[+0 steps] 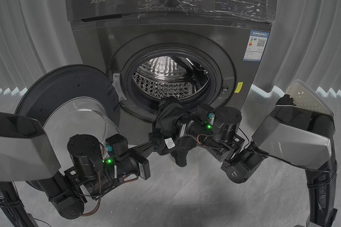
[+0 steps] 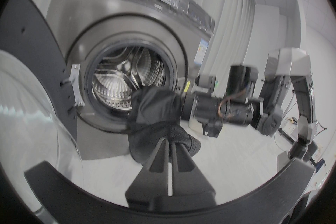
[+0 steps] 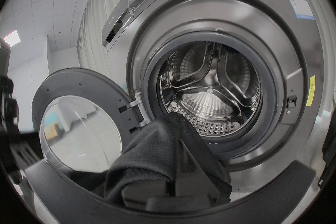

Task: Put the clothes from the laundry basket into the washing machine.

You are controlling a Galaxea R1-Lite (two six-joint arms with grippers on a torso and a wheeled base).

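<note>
Far left: the door (image 1: 67,96) of the washing machine (image 1: 170,32) is swung fully open, glass facing you, well out of the load path.

Next, your left gripper (image 1: 152,146) sits low in front of the machine, below the opening. Its fingers (image 2: 159,154) are drawn together to a thin slit w/ the tips in the lower hem of the black garment (image 1: 170,114), so it looks clamped on that hem.

Centre: the garment hangs bunched betw. the two grippers, just outside the drum (image 1: 167,78) mouth. The top of the bundle is about level w/ the lower lip of the opening, and a tail w/ a white tag droops toward the floor. No part of it is inside yet. The drum looks bare in the right wrist view.

Right of that: your right gripper (image 3: 176,146) points at the opening w/ cloth draped over it. One finger is wrapped and the other shows bare, and the two meet along a seam, so I read it as clamped on the upper part of the garment.

Step in hand, IMO: carry done, insertion about to start. Next you need to lift both ends above the rubber lip and push fwd so the bundle goes deep into the drum, then let go. Watch the drooping tail, as it could snag on the lip or be left hanging out.
</note>
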